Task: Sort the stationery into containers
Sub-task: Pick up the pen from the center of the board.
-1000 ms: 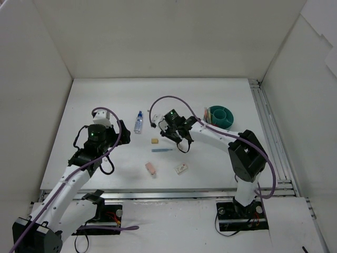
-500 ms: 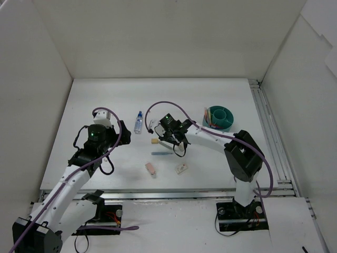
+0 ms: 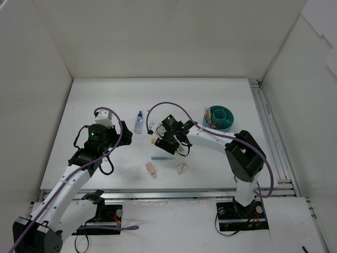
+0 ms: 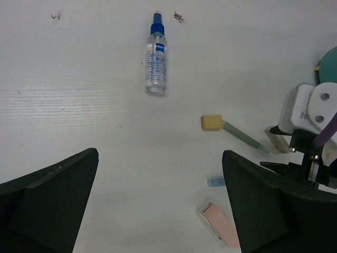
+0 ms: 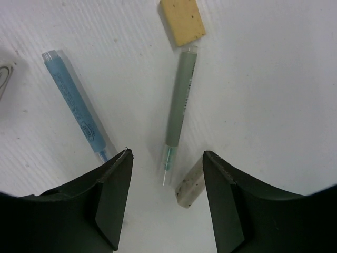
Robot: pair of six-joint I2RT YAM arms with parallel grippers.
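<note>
So the right gripper (image 5: pixel 167 158) just dropped over the slim grey pen (image 5: pixel 179 100) mid-table, jaws apart either side of its tip. A pen pickup looks next. Translucent blue pen (image 5: pixel 76 112) and matte tan cube (image 5: pixel 182 21) lie close. Left gripper (image 4: pixel 159 158) idles, fingers spread, holding nothing.

- counter (image 5: pixel 263 79): white, matt, with a fine ribbed grain.
- bottle (image 4: pixel 156 59): clear, glossy plastic; blue plastic cap.
- grey pen (image 5: pixel 180 103) and blue pen (image 5: pixel 73 103): translucent, frosted plastic.
- tan cube (image 5: pixel 182 21): matt, finely pitted.
- white eraser (image 5: pixel 190 187): dull, speckled with grime.
- teal bowl (image 3: pixel 224 125): smooth plastic, slight sheen.
- fingers (image 5: pixel 108 200) of the right hand (image 5: pixel 167 158): matt black plastic.
</note>
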